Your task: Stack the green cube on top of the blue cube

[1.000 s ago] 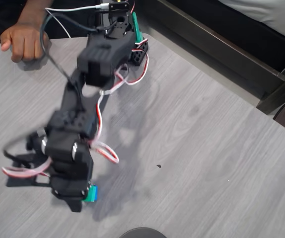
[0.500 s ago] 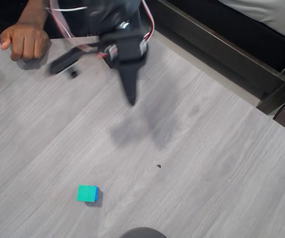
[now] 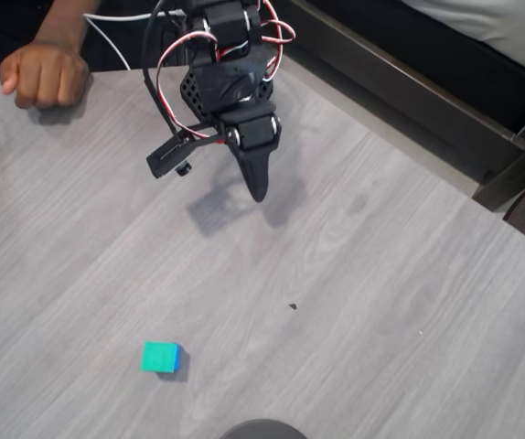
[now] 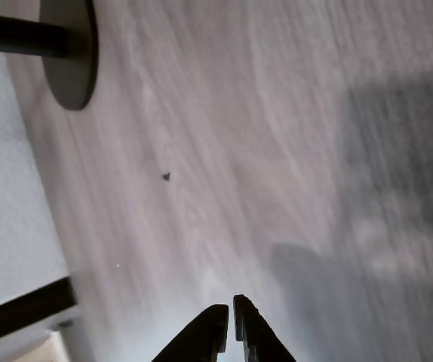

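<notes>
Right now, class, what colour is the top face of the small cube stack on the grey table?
Teal-green: the small matte green cube tops it, best in the overhead view.

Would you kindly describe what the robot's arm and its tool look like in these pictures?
The arm is matte black, built of blocky segments with a perforated panel on one side. Red-and-white wires loop around it, along with black cable. The tool is black and narrows to a point; in the wrist view its two slim fingers taper to tips.

Black arm point(image 3: 226, 82), red-and-white cables point(image 3: 166, 69), pointed gripper point(image 3: 257, 187)

Green cube point(image 3: 159, 356), grey wood-grain table point(image 3: 381, 302)
</notes>
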